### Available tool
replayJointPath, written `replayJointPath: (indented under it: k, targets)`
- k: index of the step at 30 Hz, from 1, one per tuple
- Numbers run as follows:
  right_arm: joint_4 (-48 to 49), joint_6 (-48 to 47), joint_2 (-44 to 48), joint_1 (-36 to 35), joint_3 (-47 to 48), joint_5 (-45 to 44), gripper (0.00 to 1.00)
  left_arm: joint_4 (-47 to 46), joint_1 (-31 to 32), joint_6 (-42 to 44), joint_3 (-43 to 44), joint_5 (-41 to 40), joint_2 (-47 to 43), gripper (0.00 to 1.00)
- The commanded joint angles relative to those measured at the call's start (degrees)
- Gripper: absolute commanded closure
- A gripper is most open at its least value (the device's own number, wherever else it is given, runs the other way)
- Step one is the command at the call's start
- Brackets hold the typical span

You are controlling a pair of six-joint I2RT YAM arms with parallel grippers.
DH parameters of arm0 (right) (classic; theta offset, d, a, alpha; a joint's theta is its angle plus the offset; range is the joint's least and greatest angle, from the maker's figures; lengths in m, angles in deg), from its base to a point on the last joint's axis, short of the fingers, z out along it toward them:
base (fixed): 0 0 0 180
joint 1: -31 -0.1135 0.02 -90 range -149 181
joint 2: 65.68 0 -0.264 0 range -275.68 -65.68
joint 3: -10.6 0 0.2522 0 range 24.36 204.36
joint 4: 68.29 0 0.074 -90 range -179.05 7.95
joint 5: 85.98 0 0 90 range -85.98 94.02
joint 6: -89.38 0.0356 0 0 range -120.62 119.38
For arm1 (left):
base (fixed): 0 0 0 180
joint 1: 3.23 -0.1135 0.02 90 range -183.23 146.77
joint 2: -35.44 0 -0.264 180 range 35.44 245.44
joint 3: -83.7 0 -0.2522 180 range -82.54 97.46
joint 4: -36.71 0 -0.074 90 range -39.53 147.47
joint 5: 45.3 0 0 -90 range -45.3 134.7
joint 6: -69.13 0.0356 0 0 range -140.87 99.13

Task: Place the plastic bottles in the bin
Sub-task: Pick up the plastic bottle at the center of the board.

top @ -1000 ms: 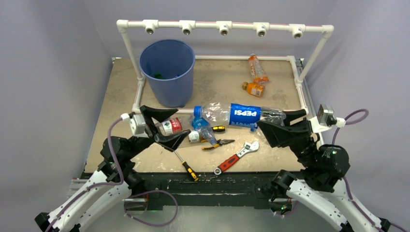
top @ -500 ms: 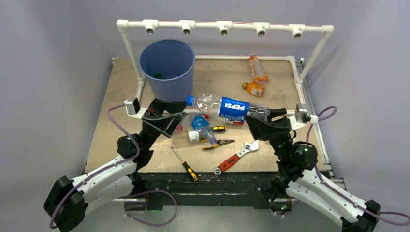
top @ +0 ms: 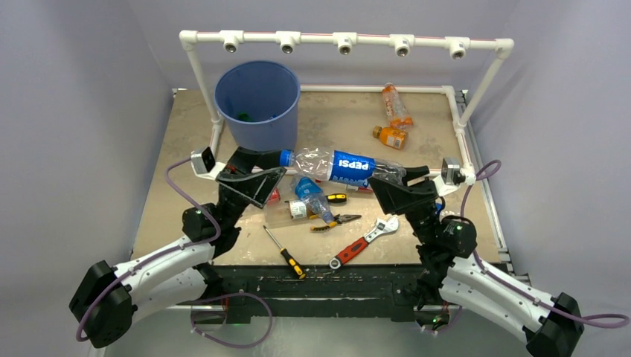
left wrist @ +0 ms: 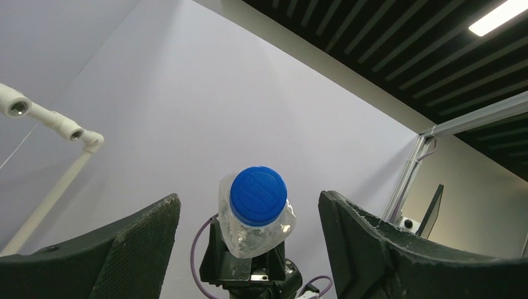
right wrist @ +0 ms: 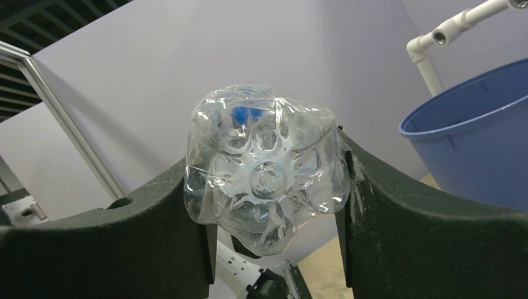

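Observation:
A large clear Pepsi bottle point(top: 342, 166) with a blue label hangs level above the table. My right gripper point(top: 387, 184) is shut on its base point(right wrist: 268, 174), which is pinched between both pads. The blue cap point(top: 285, 157) points left, just below the blue bin point(top: 258, 111). My left gripper point(top: 262, 175) is open around the cap point(left wrist: 258, 195), with gaps on both sides. Small clear bottles point(top: 306, 192) lie under the big one. Two orange bottles point(top: 396, 104) lie at the back right.
The white pipe frame point(top: 342, 41) stands behind and beside the bin, with a rail point(top: 461, 134) along the table's right side. Pliers point(top: 335, 220), a red-handled wrench point(top: 364, 242) and a screwdriver point(top: 283, 251) lie near the front edge.
My right gripper has carried the Pepsi bottle left and slightly down towards the bin. My left arm has swung up to face the cap, and its jaws have narrowed a little.

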Motion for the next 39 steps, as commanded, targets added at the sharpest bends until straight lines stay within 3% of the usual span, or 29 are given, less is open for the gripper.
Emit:
replayJointPath:
  k: [1,8,13,15,19,25,26,30,31,39]
  targets:
    - [3.3,0.9,0.3,-0.6,-0.4,-1.7,0.64,-2.9,2.5,3.4,3.3,-1.1,1.0,0.24]
    - [2.3,0.9,0.9,-0.8,-1.1,-2.0,0.64,-2.6,5.2,5.0,4.9,-3.3,2.6,0.51]
    - [1.2,0.8,2.1,-0.8,-1.8,-2.2,0.65,0.0,7.5,7.6,5.7,-6.0,2.0,0.43]
    - [1.0,0.8,2.3,-0.9,-1.8,-2.3,0.65,1.2,8.4,8.9,6.1,-6.7,1.9,0.44]
    - [0.7,0.5,2.4,-0.9,-1.7,-2.1,0.65,0.5,9.2,8.9,6.4,-7.6,3.0,0.6]
    - [-1.6,0.5,2.8,-0.9,-1.7,-1.6,0.64,1.8,10.0,9.9,7.1,-8.4,2.6,0.94]
    - [-2.5,0.6,3.1,-0.9,-1.5,-1.3,0.61,2.6,10.0,10.5,7.1,-8.6,2.2,1.0]
    - [-15.6,-0.4,4.8,-0.9,3.6,0.5,0.1,8.1,10.0,14.7,7.4,-10.1,-0.9,1.0]
    - [-20.1,-1.1,5.4,-0.9,5.4,0.6,0.02,11.0,10.0,16.6,7.9,-10.7,-2.3,1.0]
    - [-49.7,-9.6,12.8,-0.8,18.5,-1.9,0.01,42.3,10.0,39.1,18.6,-20.6,-12.0,1.0]
